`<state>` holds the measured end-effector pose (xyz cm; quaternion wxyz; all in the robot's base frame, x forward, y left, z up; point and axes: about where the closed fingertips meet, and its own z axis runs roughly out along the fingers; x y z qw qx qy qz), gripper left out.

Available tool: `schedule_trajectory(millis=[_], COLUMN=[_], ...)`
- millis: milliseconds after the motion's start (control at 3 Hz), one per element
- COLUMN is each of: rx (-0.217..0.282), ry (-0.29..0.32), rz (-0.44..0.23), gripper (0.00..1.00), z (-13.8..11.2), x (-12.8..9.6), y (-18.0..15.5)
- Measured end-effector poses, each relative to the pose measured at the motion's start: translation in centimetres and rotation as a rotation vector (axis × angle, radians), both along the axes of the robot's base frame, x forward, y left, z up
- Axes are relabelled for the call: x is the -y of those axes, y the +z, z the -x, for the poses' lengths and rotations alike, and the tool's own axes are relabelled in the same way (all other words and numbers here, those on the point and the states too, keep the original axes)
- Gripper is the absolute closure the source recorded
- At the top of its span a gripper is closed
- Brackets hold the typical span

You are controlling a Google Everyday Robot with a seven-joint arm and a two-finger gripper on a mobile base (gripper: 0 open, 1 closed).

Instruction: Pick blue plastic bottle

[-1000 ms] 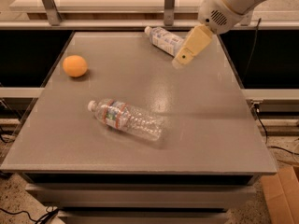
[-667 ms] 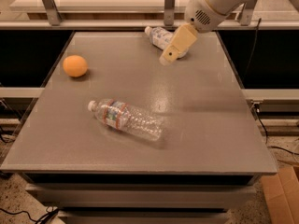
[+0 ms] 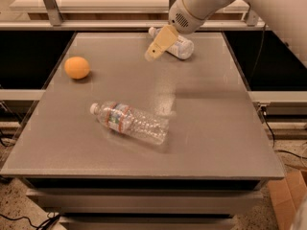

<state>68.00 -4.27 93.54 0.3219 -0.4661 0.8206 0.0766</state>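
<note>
The blue plastic bottle [image 3: 181,47] lies on its side at the back of the grey table [image 3: 216,128], white cap pointing left, pale blue-and-white label around its body. My gripper [image 3: 153,53] hangs from the white arm [image 3: 201,4] that comes in from the upper right. It hovers above the table, in front of the bottle's cap end, and hides part of the bottle. It holds nothing that I can see.
A longer clear ribbed bottle [image 3: 129,121] with a red-and-blue label lies in the middle of the table toward the front. An orange [image 3: 76,67] sits at the left. A metal rail and shelf [image 3: 96,25] run behind the table.
The gripper has moved left, from the right of the blue plastic bottle to in front of its cap end. The bottles and the orange have not moved.
</note>
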Motion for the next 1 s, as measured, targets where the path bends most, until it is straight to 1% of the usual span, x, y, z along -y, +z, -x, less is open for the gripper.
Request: schedule_trajectory(millis=[333, 667, 1000], rx=[0.007, 0.006, 0.010], ry=[-0.102, -0.196, -0.261], rz=[-0.014, -0.048, -0.061], gripper=[0.00, 0.00, 0.00], z=[-1.8, -3.4, -4.7], x=[-0.4, -0.7, -0.6], y=[-1.3, -2.6, -3.5])
